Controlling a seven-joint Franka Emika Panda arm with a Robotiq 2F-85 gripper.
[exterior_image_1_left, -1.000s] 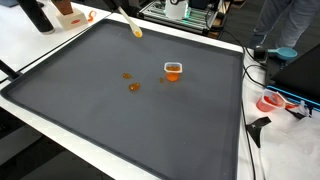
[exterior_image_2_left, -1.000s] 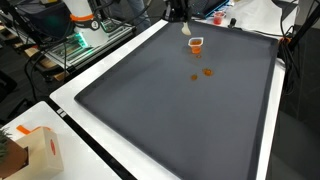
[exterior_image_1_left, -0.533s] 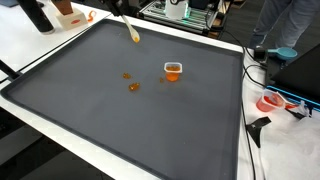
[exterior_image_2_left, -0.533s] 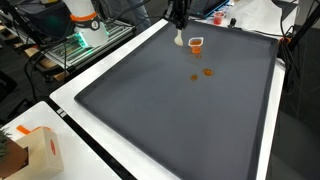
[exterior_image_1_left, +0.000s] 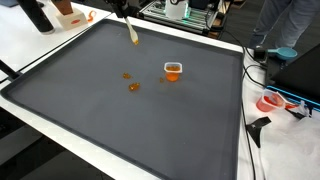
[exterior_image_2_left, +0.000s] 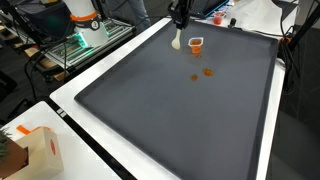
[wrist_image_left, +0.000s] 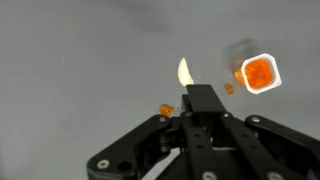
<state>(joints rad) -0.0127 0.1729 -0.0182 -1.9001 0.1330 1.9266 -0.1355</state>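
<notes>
Ok, in an exterior view: shows the end effector (exterior_image_1_left: 121, 8) at the far edge of the dark mat (exterior_image_1_left: 120, 130), clamped on the handle of a pale spoon (exterior_image_1_left: 131, 32), bowl hanging down, clear of the mat. Puts the small cup (exterior_image_1_left: 173, 71) mid-mat, upright, well apart from the spoon, with orange filling inside; fill level too small to tell. Shows loose orange bits (exterior_image_1_left: 134, 87) on the mat near the cup, not in it. White tabletop (exterior_image_1_left: 45, 135) under the mat.

In an exterior view: puts the end effector (exterior_image_2_left: 181, 14) up beside the cup (exterior_image_2_left: 197, 43), with the spoon (exterior_image_2_left: 177, 40) bowl-down just beside it and no contact visible. Places the bits (exterior_image_2_left: 195, 76) on the camera side of the cup.

Wrist view: confirms the end effector (wrist_image_left: 203, 105) closed on the spoon (wrist_image_left: 185, 72), with only the bowl poking out ahead and a little orange visible at its edge. Puts the cup (wrist_image_left: 257, 73) off to the right of the bowl, apart from it, mostly full of orange. Shows one bit (wrist_image_left: 228, 88) just beside the cup and another on the mat (wrist_image_left: 80, 60) nearer the fingers.

Judgement on doing this well: hold the grip firm to stop handle twist, keep the bowl level, and move slowly near the cup. Looks light, so probably tips on any rim contact. Approach the bits at a shallow angle rather than stabbing down.
</notes>
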